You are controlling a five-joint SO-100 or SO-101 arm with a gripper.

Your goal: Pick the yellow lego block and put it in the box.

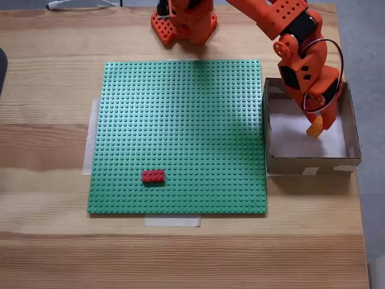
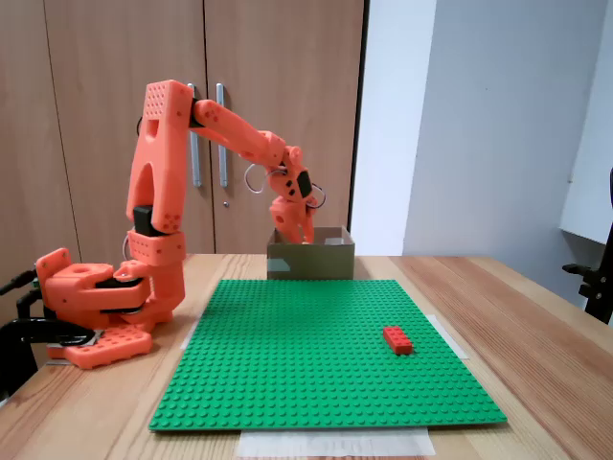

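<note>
gripper (image 1: pixel 317 123) closed on the yellow lego block (image 1: pixel 315 128), hanging inside the box (image 1: pixel 313 164) above its white floor; red brick (image 1: pixel 153 176) resting on green baseplate (image 1: pixel 180 120).

One fixed view straight down over the table (image 1: pixel 48 241), another low at table edge facing the cupboard (image 2: pixel 115 115), both sharing baseplate (image 1: pixel 180 120), arm (image 2: pixel 163 172), box (image 1: pixel 355 144)

arm (image 2: pixel 163 182): orange plastic | perforated panels | black motors | thin looping cable near wrist
</note>
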